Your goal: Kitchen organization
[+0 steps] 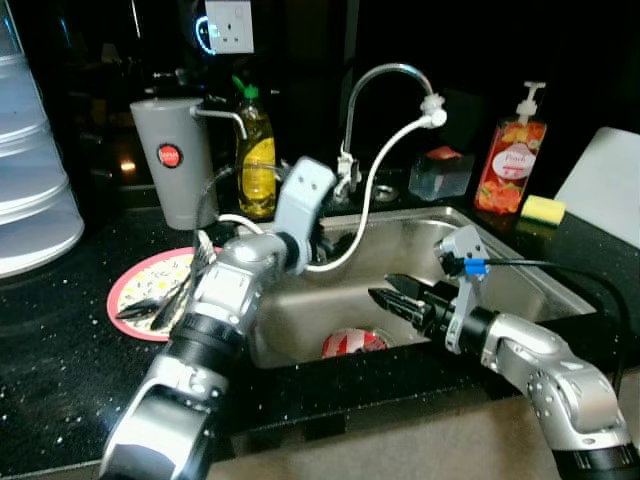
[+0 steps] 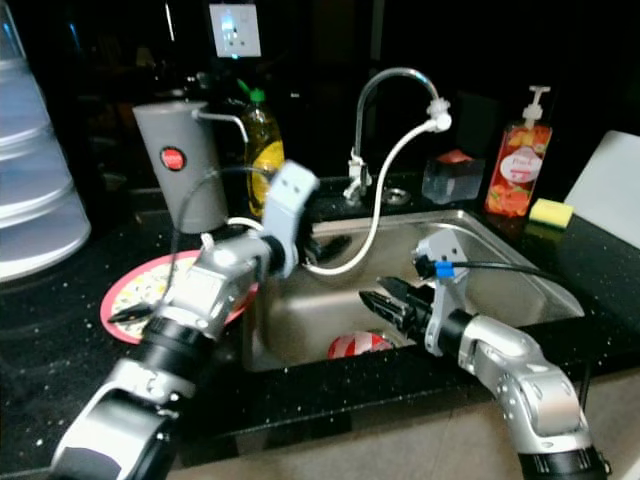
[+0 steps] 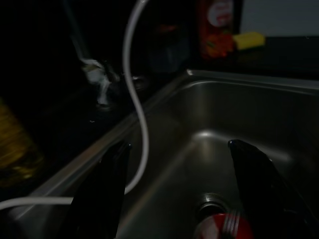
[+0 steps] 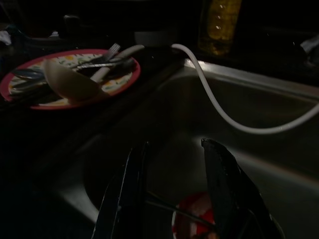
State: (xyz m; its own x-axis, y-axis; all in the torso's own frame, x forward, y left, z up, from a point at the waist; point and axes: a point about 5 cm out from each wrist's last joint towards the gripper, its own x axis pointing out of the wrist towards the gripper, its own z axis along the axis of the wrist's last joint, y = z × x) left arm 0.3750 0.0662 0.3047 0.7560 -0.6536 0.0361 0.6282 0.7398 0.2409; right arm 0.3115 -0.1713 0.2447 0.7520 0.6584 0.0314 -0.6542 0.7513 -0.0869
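Both grippers were held over the sink (image 1: 520,270), left gripper (image 3: 174,194) and right gripper (image 4: 172,194) spread open, nothing gripped. The red-and-white item (image 1: 352,343) below was half hidden.

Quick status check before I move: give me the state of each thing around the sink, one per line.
left gripper: open, empty, over the sink
right gripper: open, empty, above the red-and-white item
sink: no water seen
red-and-white item: lying at the sink bottom
faucet: no water running
white hose: hanging from the spout into the sink
plate: on the counter, holding cutlery
soap dispenser: upright
yellow bottle: upright, cap on
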